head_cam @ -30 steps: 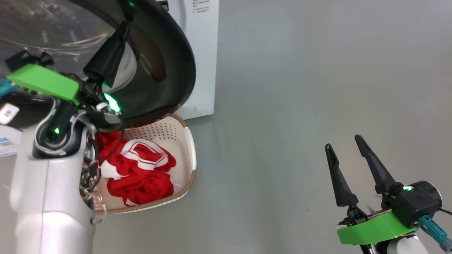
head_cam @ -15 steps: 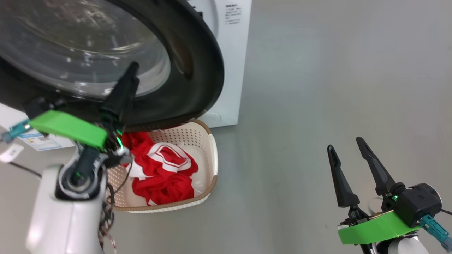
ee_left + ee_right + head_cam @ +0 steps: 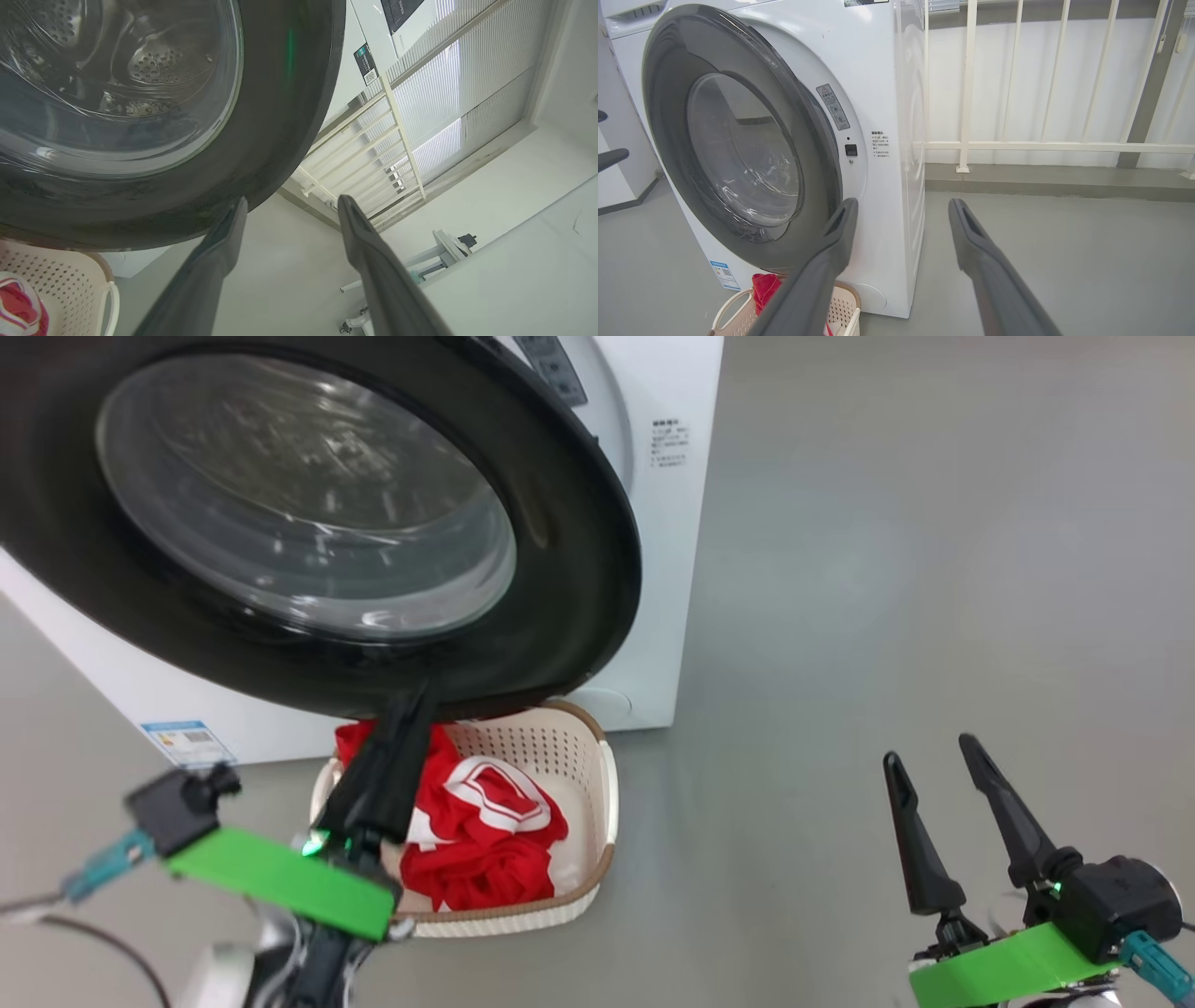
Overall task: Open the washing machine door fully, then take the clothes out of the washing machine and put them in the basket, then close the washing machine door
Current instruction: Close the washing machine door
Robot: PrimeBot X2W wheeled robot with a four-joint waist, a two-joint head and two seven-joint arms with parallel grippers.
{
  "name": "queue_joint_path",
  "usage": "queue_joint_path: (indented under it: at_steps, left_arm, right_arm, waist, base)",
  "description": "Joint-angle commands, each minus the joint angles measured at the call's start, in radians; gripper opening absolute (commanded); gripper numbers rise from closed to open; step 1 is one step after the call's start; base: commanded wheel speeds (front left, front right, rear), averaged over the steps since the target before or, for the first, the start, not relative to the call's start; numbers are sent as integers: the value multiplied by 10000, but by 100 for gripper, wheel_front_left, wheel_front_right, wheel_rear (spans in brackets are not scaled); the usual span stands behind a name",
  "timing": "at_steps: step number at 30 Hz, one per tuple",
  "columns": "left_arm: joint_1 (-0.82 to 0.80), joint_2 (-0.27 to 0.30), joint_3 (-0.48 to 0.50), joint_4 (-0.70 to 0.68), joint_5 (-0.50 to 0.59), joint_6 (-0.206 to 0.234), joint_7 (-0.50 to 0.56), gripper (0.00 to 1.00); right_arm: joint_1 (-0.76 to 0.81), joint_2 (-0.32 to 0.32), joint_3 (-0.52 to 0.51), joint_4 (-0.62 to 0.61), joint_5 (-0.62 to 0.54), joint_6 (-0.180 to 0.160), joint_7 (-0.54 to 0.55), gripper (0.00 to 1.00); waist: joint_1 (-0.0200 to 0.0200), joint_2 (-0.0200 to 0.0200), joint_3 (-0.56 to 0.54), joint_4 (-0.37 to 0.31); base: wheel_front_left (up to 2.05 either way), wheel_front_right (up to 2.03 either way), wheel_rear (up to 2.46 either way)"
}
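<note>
The washing machine door point(image 3: 308, 513), black-rimmed with a clear glass bowl, stands almost flat against the white washing machine point(image 3: 677, 569); a narrow gap shows at its right edge. My left gripper point(image 3: 415, 702) is open, its tips just under the door's lower rim point(image 3: 289, 140), holding nothing. Below the door sits the cream basket point(image 3: 602, 803) with the red clothes point(image 3: 485, 845) heaped inside. My right gripper point(image 3: 929, 751) is open and empty over the floor, well right of the basket. In the right wrist view the door point(image 3: 738, 149) and the basket point(image 3: 843, 305) lie ahead to the left.
Bare grey floor spreads to the right of the machine. A white railing point(image 3: 966, 93) and a low ledge run behind it. A blue-white label point(image 3: 187, 739) marks the machine's lower left corner. A cable trails from my left wrist.
The head camera has shifted. The door has hardly moved, still nearly against the machine. My left gripper has moved level and opened. The right gripper barely moved.
</note>
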Motion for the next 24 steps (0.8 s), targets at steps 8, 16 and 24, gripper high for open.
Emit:
queue_joint_path:
  at_steps: [8, 16, 24]
  left_arm:
    - [871, 796, -10, -548, 2401, 55, -2040, 100]
    - [1594, 1226, 269, -1048, 5226, 978, -3033, 100]
    - [2597, 923, 857, -1607, 6640, 1292, -3079, 100]
  right_arm:
    - [176, -123, 200, -312, -252, 50, -65, 100]
    - [330, -123, 113, -434, -454, 50, -65, 100]
    - [539, -123, -24, -543, -527, 50, -65, 100]
  waist:
    - [0, 0, -542, 298]
    - [0, 0, -671, 301]
    - [0, 0, -874, 241]
  base:
    - [0, 0, 0]
    - [0, 0, 0]
    - [0, 0, 0]
